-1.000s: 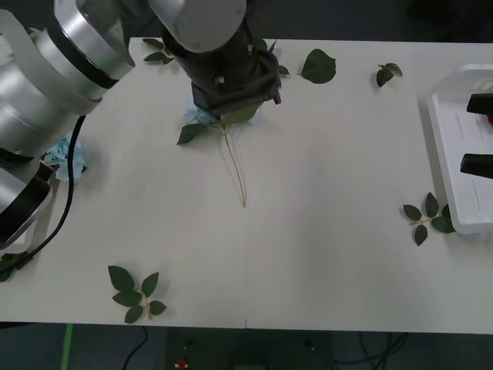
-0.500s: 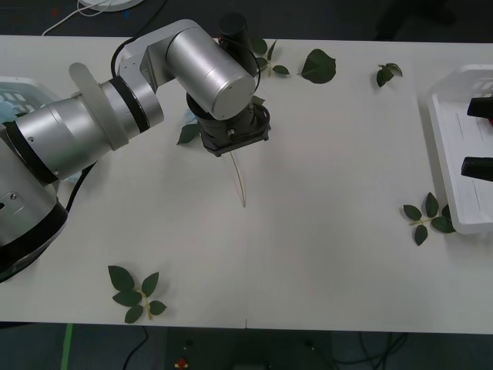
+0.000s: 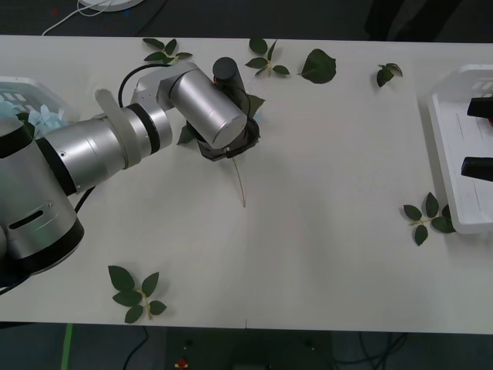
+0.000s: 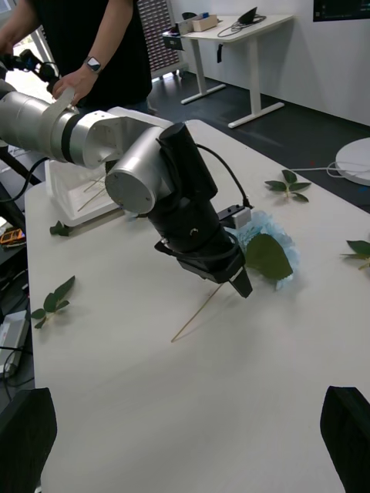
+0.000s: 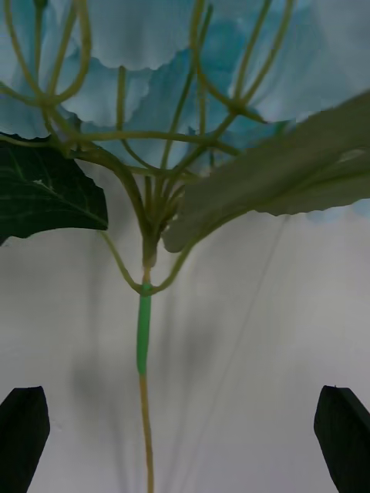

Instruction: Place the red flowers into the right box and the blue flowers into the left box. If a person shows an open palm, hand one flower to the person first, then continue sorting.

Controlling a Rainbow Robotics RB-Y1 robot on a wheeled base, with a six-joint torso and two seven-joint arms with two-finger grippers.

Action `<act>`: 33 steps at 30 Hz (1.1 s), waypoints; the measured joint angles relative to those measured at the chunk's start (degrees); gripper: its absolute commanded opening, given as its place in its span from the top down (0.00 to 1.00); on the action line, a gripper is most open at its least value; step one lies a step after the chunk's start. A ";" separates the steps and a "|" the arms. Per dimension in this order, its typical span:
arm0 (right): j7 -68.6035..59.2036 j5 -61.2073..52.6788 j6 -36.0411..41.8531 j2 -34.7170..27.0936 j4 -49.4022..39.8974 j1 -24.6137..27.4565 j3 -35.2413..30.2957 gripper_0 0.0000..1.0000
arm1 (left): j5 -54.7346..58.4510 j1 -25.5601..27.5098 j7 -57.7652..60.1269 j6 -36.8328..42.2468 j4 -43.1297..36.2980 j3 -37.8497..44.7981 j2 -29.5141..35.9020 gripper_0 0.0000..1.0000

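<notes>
Straddling the blue flower [image 5: 146,339] stem with my left gripper [image 5: 185,439] jaws apart; misjudged closing could miss it. Right gripper [image 3: 479,135] open, parked over the right box [image 3: 445,146].

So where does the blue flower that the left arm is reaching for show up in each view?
Front view: blue flower, mostly under the left hand, stem trailing toward the robot.
Right wrist view: bloom beside that hand.
Left wrist view: bloom and stem up close, between the open fingers.
Shared landmark: the tan stem.
</notes>
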 measured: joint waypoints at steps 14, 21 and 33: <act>0.00 0.00 0.00 0.00 0.00 0.00 0.00 0.00 | 0.92 0.00 -0.93 -3.10 3.29 -6.97 -1.61 0.00; 0.00 0.00 0.00 0.00 0.00 0.00 0.00 0.00 | 0.97 0.00 -0.94 -3.11 3.34 -7.25 -1.63 0.00; 0.00 0.00 0.00 0.00 0.00 0.00 0.00 0.00 | 0.37 -0.35 -1.12 -3.70 3.83 -9.65 -1.63 1.00</act>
